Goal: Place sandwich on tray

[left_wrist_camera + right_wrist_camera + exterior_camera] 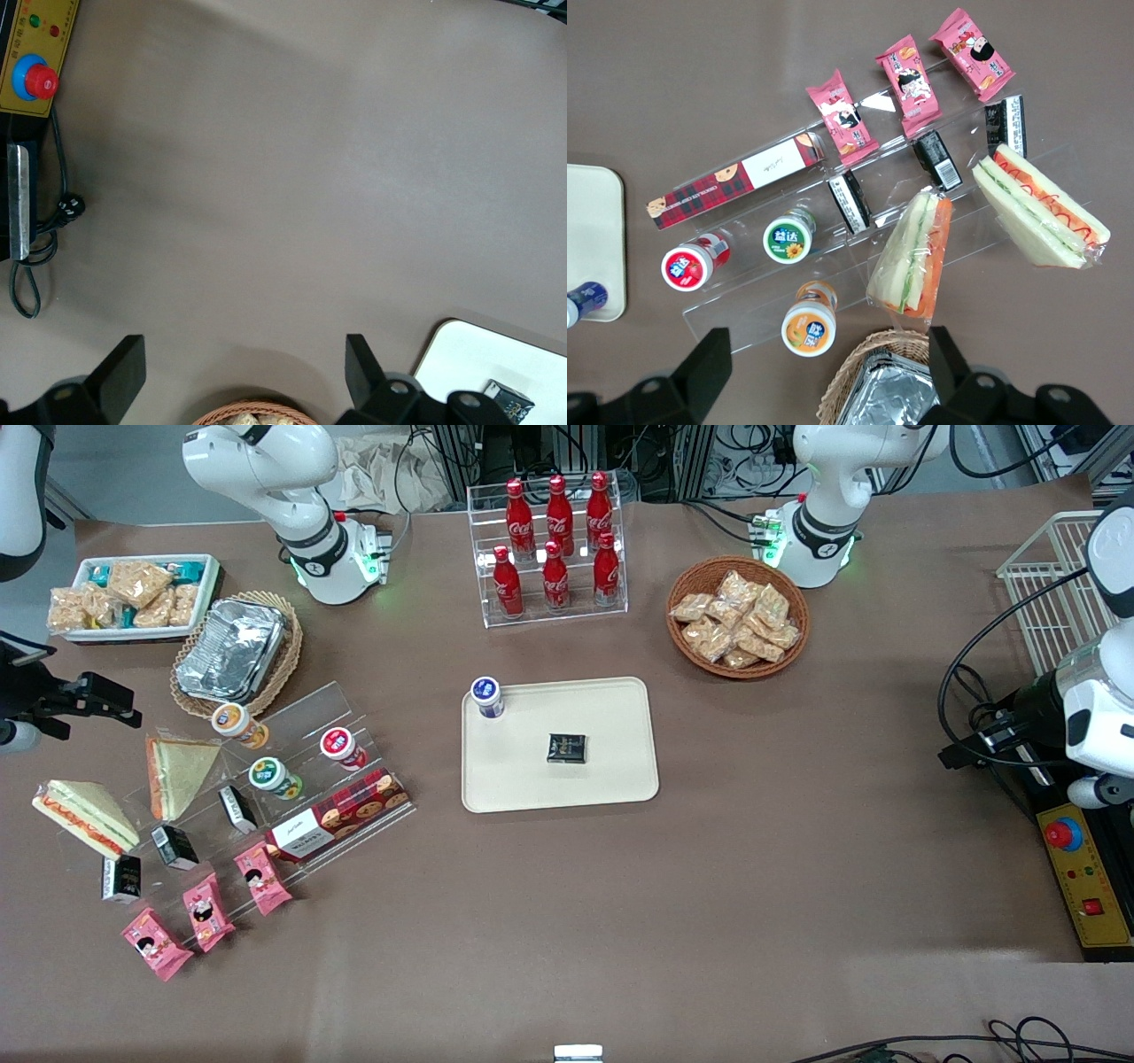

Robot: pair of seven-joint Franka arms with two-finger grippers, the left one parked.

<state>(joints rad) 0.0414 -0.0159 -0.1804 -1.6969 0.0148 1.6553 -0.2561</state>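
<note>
The fingers (713,359) of the gripper (833,367) stand wide apart, empty, above the foil container (890,390). The wrist view shows the clear-wrapped sandwich (1036,212) wedge's red-green stripe; the smooth cream tray (611,779) sits mid-desk.

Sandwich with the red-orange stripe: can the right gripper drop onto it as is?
Probably yes. The gripper, jaws open, hangs above the foil container, and nothing covers the sandwich. The second sandwich and a black packet sit close beside it.
</note>
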